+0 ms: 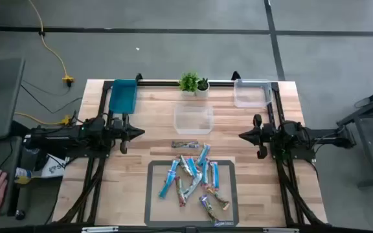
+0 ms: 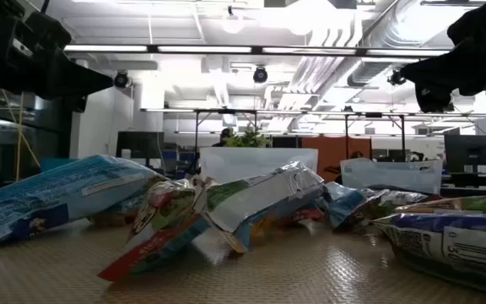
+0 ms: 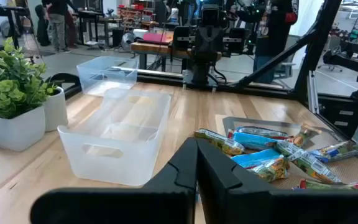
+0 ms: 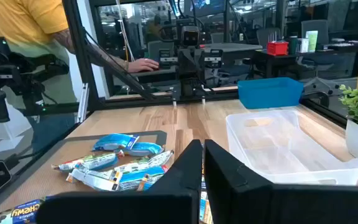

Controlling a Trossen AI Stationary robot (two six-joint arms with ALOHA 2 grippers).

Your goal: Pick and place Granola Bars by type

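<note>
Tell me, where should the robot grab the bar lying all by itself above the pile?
Grip the lone bar across its narrow middle, coming straight down from above. It lies flat on the table, long side running left-right, apart from the pile, so both sides look free.

Closed dark fingers (image 3: 197,168) of the left gripper (image 3: 197,163) at bottom centre, tips pressed together. Just beyond, a clear plastic bin (image 3: 120,134) at centre left on the wooden table (image 3: 241,106). Pile of granola bars (image 3: 278,155) at lower right, on a grey-edged mat (image 3: 263,123). Two white-potted plants (image 3: 11,93) at far left. A second clear bin (image 3: 107,73) further back. Right arm (image 3: 204,46) at top centre, facing this way. People standing in the room behind.
</note>
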